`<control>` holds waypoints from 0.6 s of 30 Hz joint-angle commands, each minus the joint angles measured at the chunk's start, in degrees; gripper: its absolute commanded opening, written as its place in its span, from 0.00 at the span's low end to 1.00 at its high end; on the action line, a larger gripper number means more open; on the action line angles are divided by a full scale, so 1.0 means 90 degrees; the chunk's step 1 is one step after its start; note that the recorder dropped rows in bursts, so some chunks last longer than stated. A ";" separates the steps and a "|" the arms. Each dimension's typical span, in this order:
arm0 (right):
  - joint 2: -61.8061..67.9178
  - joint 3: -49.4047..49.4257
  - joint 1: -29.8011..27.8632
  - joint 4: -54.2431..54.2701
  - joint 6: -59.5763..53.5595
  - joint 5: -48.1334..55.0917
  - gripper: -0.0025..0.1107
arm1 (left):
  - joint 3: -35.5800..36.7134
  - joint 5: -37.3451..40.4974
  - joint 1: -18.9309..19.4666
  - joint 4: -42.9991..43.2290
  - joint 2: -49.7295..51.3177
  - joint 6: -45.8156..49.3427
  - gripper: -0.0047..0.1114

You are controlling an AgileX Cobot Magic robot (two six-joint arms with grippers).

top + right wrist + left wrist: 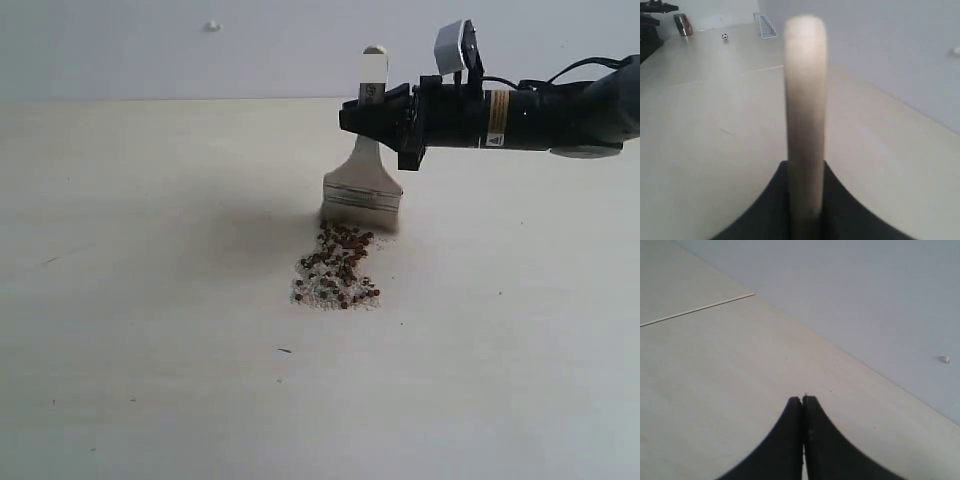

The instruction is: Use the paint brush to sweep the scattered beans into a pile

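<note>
The right gripper point(366, 114) reaches in from the right side of the exterior view, and its jaws are clamped on the pale wooden handle of the paint brush point(362, 188), a little below the handle's rounded top end. The brush stands upright, with its silver ferrule facing the camera and its off-white bristles pressed down onto the light table point(150, 300). In the right wrist view the handle point(805, 90) rises straight out between the two dark fingers, which close against it on both sides. The beans point(338, 262) lie gathered just in front of the bristles, so that the far end of the pile point(336, 275) touches the brush head. From there the heap runs toward the camera and is about as wide as the brush. The dark reddish-brown beans are dense at the far end, and the whitish grains point(318, 292) show more at the near edge. The left gripper point(802, 401) appears only in its own wrist view. Its jaws are pressed together with nothing between them, and it hangs over bare table near the pale wall point(880, 300).
</note>
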 commanded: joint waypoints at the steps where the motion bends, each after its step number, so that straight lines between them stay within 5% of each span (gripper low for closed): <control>1: 0.0003 -0.0020 0.0003 -0.0481 0.0391 -0.0039 0.02 | -0.0015 -0.0012 0.0008 -0.0010 -0.0048 0.0001 0.04; 18: -0.0173 -0.0020 0.0524 -0.0828 0.1084 -0.0039 0.02 | -0.0015 -0.0012 0.0008 -0.0010 -0.0048 0.0001 0.04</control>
